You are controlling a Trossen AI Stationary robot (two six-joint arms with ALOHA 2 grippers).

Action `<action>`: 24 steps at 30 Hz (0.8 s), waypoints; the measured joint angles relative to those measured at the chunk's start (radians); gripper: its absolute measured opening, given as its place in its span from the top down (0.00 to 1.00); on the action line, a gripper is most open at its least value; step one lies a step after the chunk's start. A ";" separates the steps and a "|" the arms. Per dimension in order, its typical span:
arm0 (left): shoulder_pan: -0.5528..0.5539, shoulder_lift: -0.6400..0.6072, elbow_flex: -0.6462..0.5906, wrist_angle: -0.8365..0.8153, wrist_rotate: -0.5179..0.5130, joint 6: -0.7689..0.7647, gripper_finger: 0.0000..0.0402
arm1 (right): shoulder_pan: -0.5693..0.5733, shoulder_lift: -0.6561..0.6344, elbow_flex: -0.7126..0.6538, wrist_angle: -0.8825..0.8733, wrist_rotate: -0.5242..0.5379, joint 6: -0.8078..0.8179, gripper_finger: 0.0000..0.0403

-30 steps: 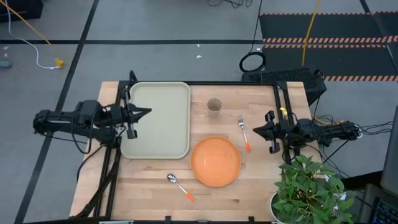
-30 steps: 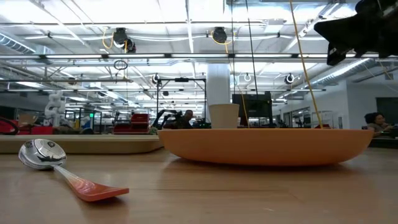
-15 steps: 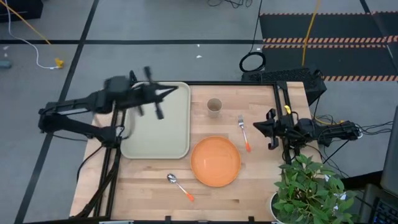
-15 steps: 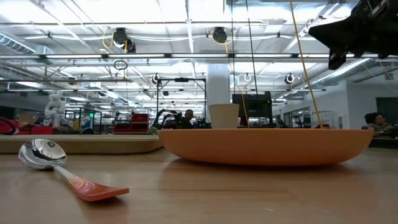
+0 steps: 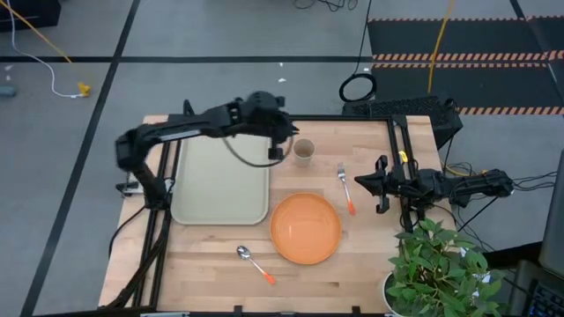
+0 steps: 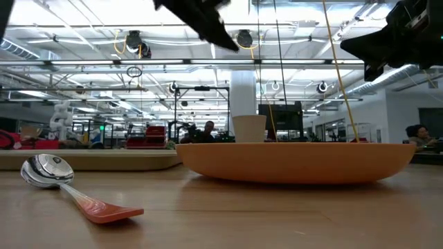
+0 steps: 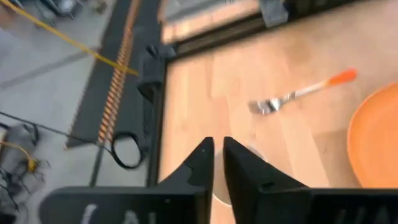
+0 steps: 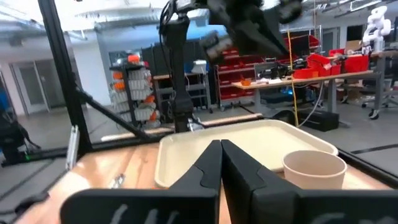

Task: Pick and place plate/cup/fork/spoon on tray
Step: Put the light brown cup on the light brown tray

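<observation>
1. Your left hand (image 5: pixel 278 150) has swung off the tray (image 5: pixel 220 169) and now hangs just beside the cup (image 5: pixel 303 151), fingers narrowly parted.
2. Cup's untouched on the table, so that's your likely first grab.
3. Right hand (image 5: pixel 377 187) waits closed beyond the fork (image 5: pixel 345 187).

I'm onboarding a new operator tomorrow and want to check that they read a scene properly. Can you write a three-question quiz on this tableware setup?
1. True or false: the tray already holds the plate.
2. Multiple choice: the left gripper hangs closest to which item? A) the spoon B) the cup C) the plate
3. Fill in: the fork lies between the cup and the ____ gripper.

Key:
1. False; nothing lies in the tray, and the plate sits on the table beside it.
2. B
3. right; the right gripper waits shut, just beyond the fork.
</observation>
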 joint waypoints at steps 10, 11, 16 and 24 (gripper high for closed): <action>0.015 0.219 0.003 -0.053 0.002 0.078 0.67 | 0.000 0.001 0.031 -0.063 0.002 0.006 1.00; 0.015 0.232 0.003 -0.052 0.001 0.084 0.66 | 0.000 0.001 0.031 -0.077 0.003 0.014 1.00; 0.016 0.274 0.003 -0.052 0.001 0.093 0.63 | 0.000 0.010 0.031 -0.109 0.002 0.051 1.00; 0.016 0.279 0.003 -0.041 0.001 0.109 0.63 | 0.000 0.020 0.033 -0.114 0.002 0.054 1.00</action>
